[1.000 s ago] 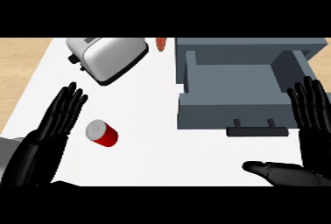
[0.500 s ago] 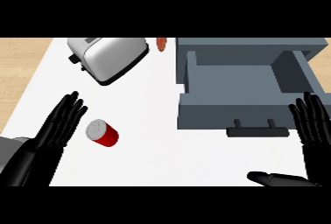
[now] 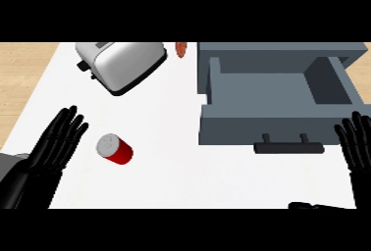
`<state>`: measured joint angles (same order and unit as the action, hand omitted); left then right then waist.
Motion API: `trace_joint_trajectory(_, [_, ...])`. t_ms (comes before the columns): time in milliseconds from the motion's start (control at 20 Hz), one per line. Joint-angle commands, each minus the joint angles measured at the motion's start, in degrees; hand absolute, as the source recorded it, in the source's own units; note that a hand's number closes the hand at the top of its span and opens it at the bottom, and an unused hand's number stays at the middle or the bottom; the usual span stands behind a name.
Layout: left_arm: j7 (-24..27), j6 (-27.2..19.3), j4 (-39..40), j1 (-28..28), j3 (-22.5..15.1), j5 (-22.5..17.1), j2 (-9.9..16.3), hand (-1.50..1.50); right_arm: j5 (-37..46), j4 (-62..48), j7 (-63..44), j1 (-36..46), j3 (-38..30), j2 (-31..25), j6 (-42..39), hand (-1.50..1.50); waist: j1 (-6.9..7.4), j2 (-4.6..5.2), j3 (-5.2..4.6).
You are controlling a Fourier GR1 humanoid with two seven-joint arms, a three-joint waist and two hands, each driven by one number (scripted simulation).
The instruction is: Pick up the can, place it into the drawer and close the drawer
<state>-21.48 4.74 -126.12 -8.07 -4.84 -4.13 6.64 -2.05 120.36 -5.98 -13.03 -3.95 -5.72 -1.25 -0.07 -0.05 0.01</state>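
At three o'clock of the left hand [image 3: 59,142], whose fingers are straight and spread, lies the can [image 3: 115,149], untouched; right hand [image 3: 357,144] open, partly cut off.

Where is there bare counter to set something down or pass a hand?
Free: the white counter between the red can and the open grey drawer, and the strip below the drawer's handle. Crowded: the top left, where the silver toaster sits.

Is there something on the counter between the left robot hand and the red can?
No. In the head view, only a narrow bare strip of white counter separates the left robot hand from the can.
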Motion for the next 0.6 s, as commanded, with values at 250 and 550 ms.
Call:
trace_joint_trajectory(250, [9.6, 3.1, 12.4, 1.6, 3.5, 0.5, -0.7, -1.5, -1.8, -2.5, 3.4, -1.3, -3.5, -0.5, -3.8, -1.5, -0.01, 0.04, -0.02])
trace_joint_trajectory(550, [11.8, 0.4, 21.6, 8.9, 2.5, 4.3, -3.6, -1.5, 0.0, -5.3, 5.7, -1.0, -3.4, 1.0, -4.1, -1.5, -0.24, 0.09, -0.02])
